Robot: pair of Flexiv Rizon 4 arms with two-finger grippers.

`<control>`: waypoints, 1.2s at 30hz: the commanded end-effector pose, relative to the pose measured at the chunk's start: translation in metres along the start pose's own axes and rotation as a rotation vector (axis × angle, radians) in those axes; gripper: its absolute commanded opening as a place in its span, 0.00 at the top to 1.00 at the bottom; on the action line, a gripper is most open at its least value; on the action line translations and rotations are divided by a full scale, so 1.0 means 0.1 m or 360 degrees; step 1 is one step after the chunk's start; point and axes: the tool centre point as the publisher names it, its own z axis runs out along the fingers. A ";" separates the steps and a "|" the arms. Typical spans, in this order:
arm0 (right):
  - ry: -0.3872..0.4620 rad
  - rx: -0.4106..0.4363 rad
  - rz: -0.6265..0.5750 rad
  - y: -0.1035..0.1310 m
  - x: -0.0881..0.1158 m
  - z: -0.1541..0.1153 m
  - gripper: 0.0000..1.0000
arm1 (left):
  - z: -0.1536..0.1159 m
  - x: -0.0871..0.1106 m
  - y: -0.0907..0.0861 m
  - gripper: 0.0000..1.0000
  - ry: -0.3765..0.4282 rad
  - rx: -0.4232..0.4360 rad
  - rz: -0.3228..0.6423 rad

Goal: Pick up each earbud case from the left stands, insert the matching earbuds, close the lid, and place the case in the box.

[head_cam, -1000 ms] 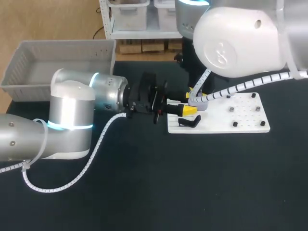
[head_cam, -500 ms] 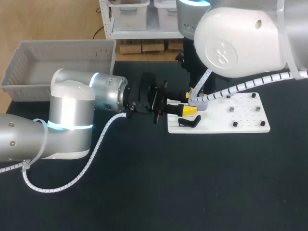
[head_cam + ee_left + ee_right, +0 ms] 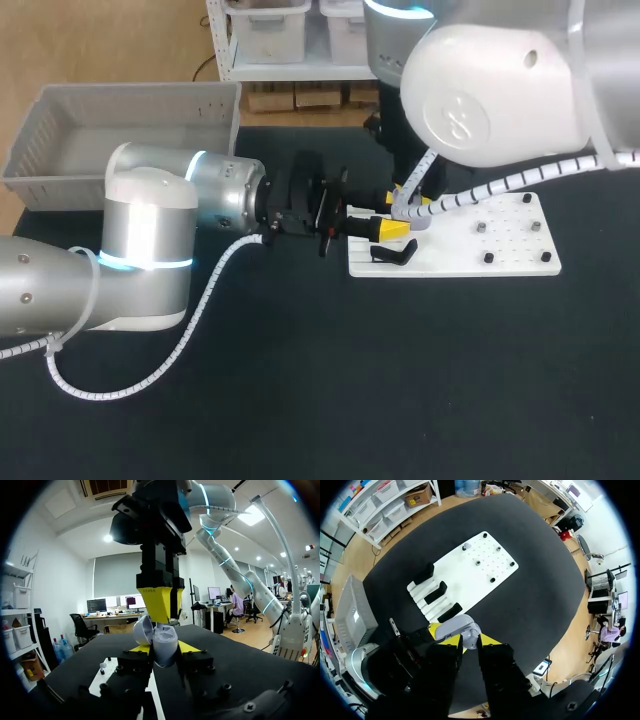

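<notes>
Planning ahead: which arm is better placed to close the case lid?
Right, likely. The left gripper is shut on the open earbud case, so it is occupied, while the right gripper hangs directly over its lid.

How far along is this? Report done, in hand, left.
Done: the earbud case is off the stands, held lid-open in the left gripper. In hand: the right gripper sits just above the open case. Left: inserting the earbud still on the board, closing the lid and boxing; no case shows in the box.
</notes>
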 end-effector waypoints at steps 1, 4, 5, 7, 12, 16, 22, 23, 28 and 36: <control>-0.0013 -0.0027 0.0005 -0.02 0.02 -0.01 0.48 | 0.00 0.00 -0.01 1.00 0.0003 -0.0004 0.0001; -0.0019 -0.0079 -0.0007 -0.06 0.09 -0.09 0.29 | 0.00 0.00 -0.01 1.00 0.0003 -0.0004 0.0001; -0.0018 -0.0102 -0.0019 -0.08 0.12 -0.11 0.29 | 0.00 0.00 -0.01 1.00 0.0003 -0.0004 0.0001; -0.0053 -0.0203 -0.0072 -0.15 0.22 -0.25 0.48 | 0.00 0.00 -0.01 1.00 0.0003 -0.0004 0.0001; -0.0125 -0.0441 -0.0200 -0.33 0.27 -0.49 0.58 | 0.00 0.00 -0.01 1.00 0.0003 -0.0004 0.0001; -0.0205 -0.0653 -0.0300 -0.50 0.12 -0.63 0.61 | 0.00 0.00 -0.01 1.00 0.0003 -0.0004 0.0001; -0.0238 -0.0732 -0.0416 -0.62 -0.23 -0.75 0.55 | 0.00 0.00 -0.01 1.00 0.0003 -0.0004 0.0001; -0.0238 -0.0739 -0.0422 -0.63 -0.30 -0.76 0.55 | 0.00 0.00 -0.01 1.00 0.0003 -0.0004 0.0001; -0.0250 -0.0747 -0.0512 -0.59 -0.64 -0.76 0.55 | 0.00 0.00 -0.01 1.00 0.0003 -0.0004 0.0001; -0.0361 -0.0622 -0.0639 -0.47 -1.12 -0.54 0.54 | 0.00 0.00 -0.01 1.00 0.0003 -0.0004 0.0001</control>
